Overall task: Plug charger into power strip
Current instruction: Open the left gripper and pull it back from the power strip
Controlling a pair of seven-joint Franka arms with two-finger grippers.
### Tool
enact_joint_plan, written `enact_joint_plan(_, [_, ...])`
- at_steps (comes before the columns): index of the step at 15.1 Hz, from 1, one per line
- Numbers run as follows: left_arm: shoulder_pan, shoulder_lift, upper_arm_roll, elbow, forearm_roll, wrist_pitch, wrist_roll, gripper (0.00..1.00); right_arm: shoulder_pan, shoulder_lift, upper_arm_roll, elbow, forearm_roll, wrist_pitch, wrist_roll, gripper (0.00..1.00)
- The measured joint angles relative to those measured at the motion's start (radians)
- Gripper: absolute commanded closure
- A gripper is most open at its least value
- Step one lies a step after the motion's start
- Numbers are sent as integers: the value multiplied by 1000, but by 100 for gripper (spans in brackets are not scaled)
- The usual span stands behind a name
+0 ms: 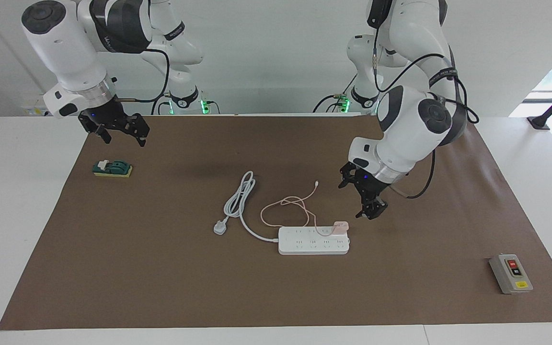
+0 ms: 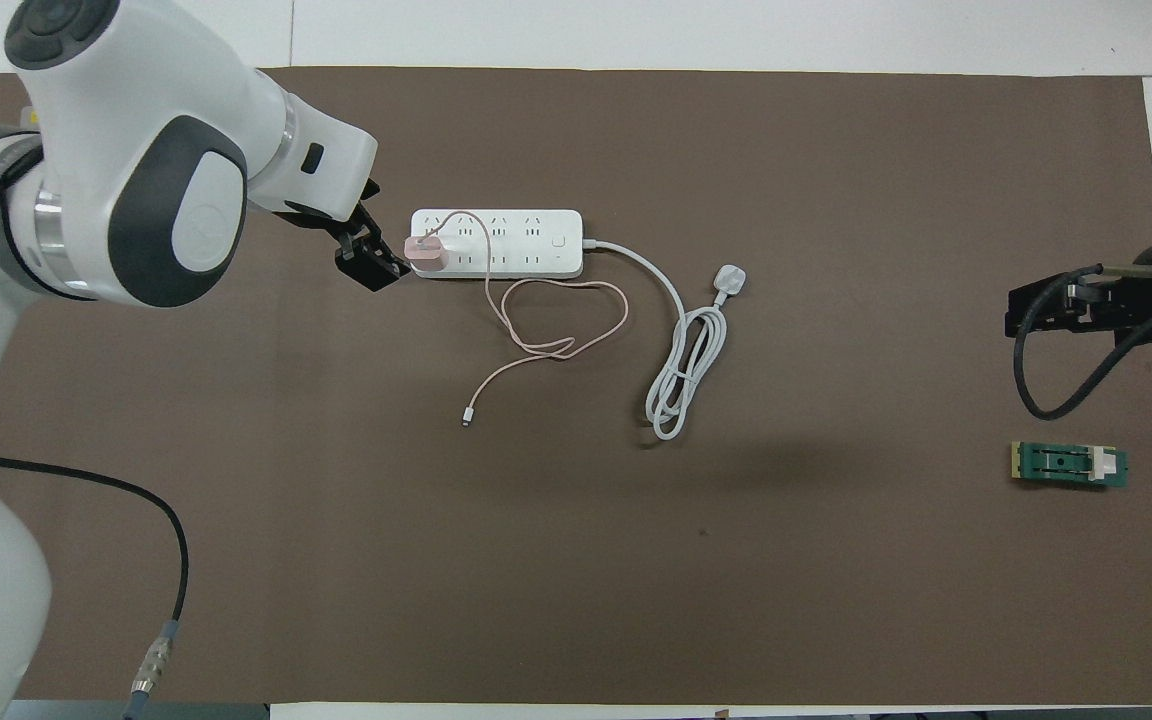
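The charger (image 1: 340, 225) sits on the power strip (image 1: 313, 240), at the strip's end toward the left arm's side of the worktop (image 1: 161, 268), on the row of sockets nearer the robots. It looks seated there, though I cannot see the pins. Its thin pink cable (image 1: 285, 207) arcs over the strip and loops on the brown mat toward the robots, ending in a small connector (image 1: 316, 182). The strip lies about midway across the worktop, somewhat toward the edge away from the robots. Its thick white cord (image 1: 242, 196) leaves the other end and coils toward the robots, with the white plug (image 1: 220, 227) lying flat beside the coil.

The left gripper (image 1: 360, 199) hangs well above the charger and a little to its side, apart from it, its fingers released and holding nothing. The right gripper (image 1: 122, 133) waits above the mat near the middle of the right arm's end, its fingers spread and empty, over a spot close to a green block (image 1: 112, 168). A grey switch box (image 1: 511, 273) with red and black buttons lies near the corner at the left arm's end, away from the robots.
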Motion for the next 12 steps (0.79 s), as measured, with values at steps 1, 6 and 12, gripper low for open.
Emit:
enact_joint_plan(1, [12,-23,5,2,0,-41,-37,0,0,0,0,0,0,0,0,0])
enact_joint_plan(6, [43,-133,37,3,12,-255,-330,0,0,0,0,0,0,0,0,0])
enact_joint_plan(12, [56,-239,40,3,99,-345,-773,0,0,0,0,0,0,0,0,0])
